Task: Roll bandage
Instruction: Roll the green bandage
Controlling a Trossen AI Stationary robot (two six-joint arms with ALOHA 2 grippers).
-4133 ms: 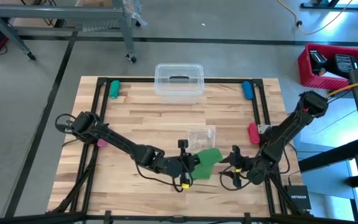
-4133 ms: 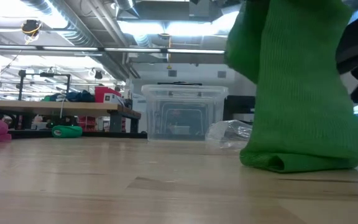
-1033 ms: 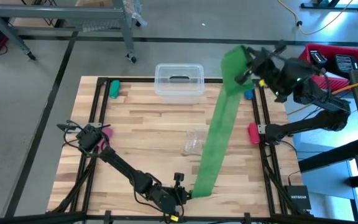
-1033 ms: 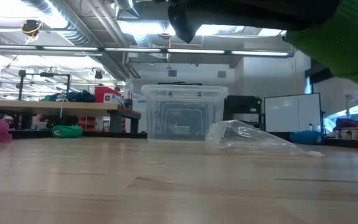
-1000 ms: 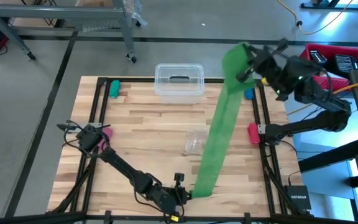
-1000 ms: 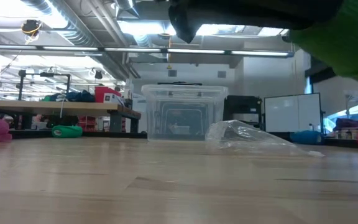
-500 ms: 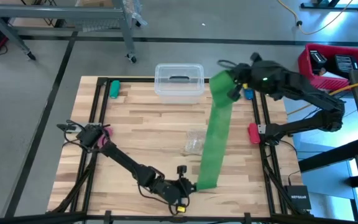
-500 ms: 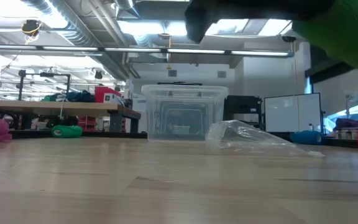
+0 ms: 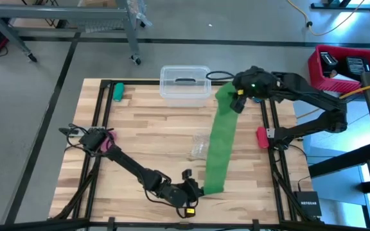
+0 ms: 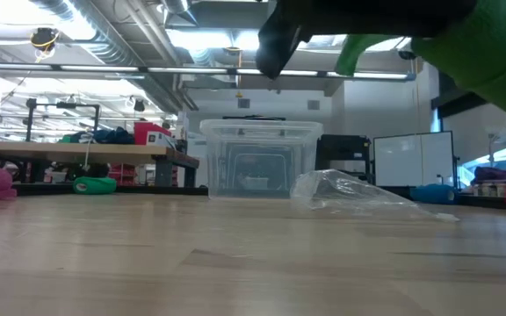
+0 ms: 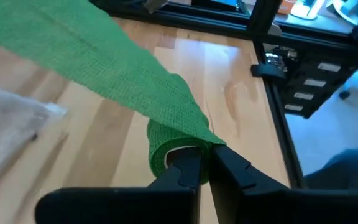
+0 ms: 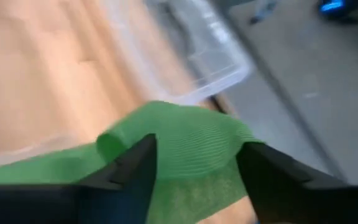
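Across the table stretches one green bandage [image 9: 218,144]. Its near end is pinched tight in the left gripper [image 9: 193,189]. Its far end lies between the spread fingers of the right gripper [image 9: 235,96]. One clear box [image 9: 185,84] and one clear bag [image 9: 199,146] sit close by.

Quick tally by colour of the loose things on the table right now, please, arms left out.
Green: 2, the bandage and a small roll
Pink or red: 2, one roll at the right rail, one at the left
Blue: 1, a roll, partly hidden
Clear: 2, the lidded box and a plastic bag
Total: 7
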